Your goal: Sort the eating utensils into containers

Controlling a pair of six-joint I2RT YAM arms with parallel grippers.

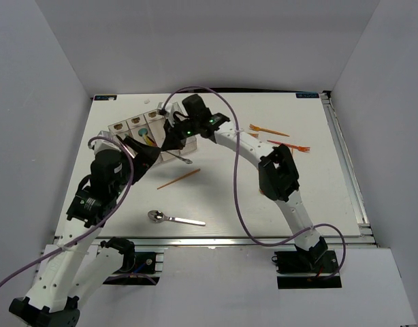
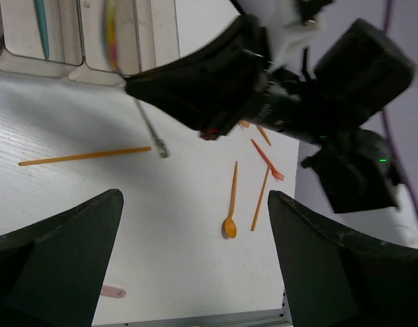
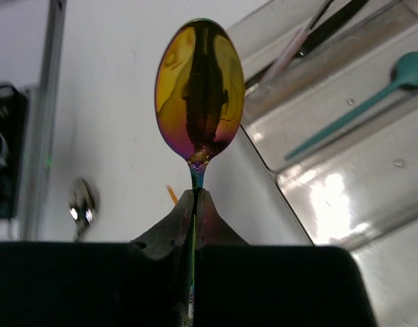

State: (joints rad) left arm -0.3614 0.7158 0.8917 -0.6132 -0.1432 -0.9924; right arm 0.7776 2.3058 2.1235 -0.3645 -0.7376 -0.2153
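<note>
The containers (image 1: 135, 127), clear bins joined in a row, stand at the back left; they also show in the right wrist view (image 3: 345, 177) and the left wrist view (image 2: 59, 61). A teal spoon (image 3: 359, 102) lies in one bin. My right gripper (image 3: 197, 197) is shut on the handle of an iridescent spoon (image 3: 200, 88) and holds it up beside the bins' near end (image 1: 169, 139). My left gripper (image 2: 195, 204) is open and empty over the table, just left of the right one (image 1: 142, 151).
On the table lie a silver spoon (image 1: 175, 219), an orange stick (image 1: 178, 179), orange forks (image 1: 268, 129) at the back right and an orange spoon (image 2: 230, 204).
</note>
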